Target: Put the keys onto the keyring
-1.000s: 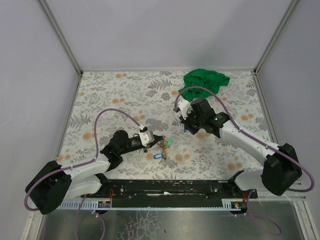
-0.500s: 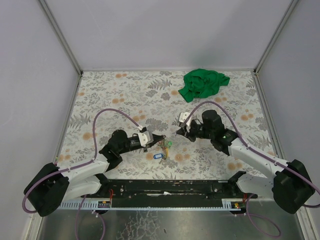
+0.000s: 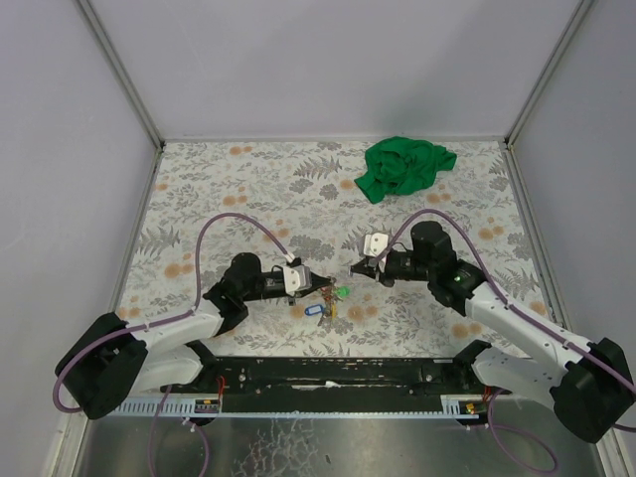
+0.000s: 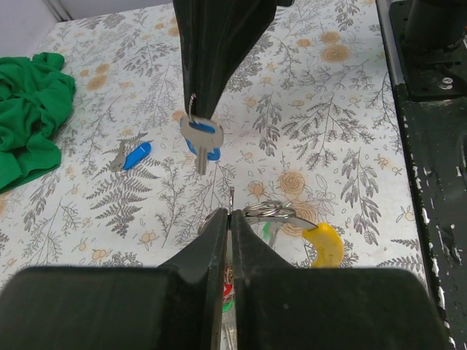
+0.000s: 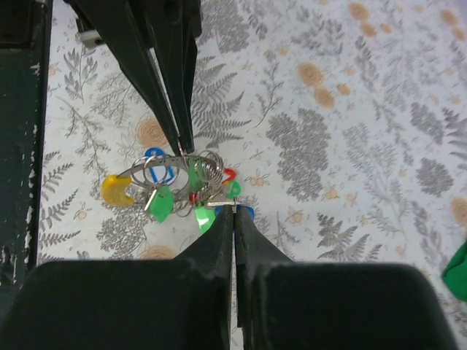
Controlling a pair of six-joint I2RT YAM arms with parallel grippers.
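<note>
My left tool [image 4: 230, 219] is pressed together, pinching the wire of the keyring [image 5: 177, 169]. My right tool [image 5: 233, 213], clamped on a blue key [image 4: 202, 138], has travelled in from well beyond the keyring and now hangs just past it, so threading can begin. A second blue key [image 4: 136, 155] lies on the counter [image 3: 248, 189], farther out from the keyring. No legible writing or brand is visible.

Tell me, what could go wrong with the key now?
The right gripper pinches the blue key just by its head, so it might twist or drop. The left gripper grips the keyring at one thin spot, so the ring, loaded with other keys, might swing aside and the key miss.
</note>
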